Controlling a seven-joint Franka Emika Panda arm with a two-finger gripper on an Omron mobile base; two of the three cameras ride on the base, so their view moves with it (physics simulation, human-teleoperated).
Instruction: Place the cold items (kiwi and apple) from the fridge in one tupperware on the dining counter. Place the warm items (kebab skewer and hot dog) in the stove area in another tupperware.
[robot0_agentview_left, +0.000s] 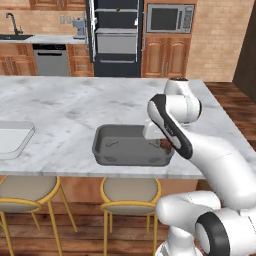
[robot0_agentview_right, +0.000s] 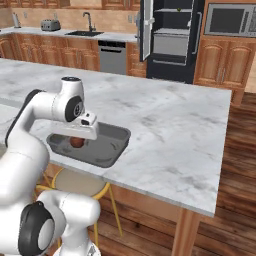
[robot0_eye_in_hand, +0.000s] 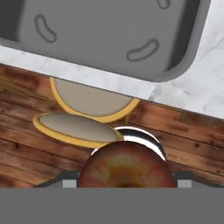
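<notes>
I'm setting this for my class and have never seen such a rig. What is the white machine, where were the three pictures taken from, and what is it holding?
It is a white robot arm on a driving base, in a rendered kitchen. Two pictures come from cameras on the base, behind the arm to its left and right. The third looks along the gripper itself. On the marble counter sits a grey tupperware, with a pale container further left. The gripper is closed around a red apple, seen over the tupperware's edge in the base views.
</notes>
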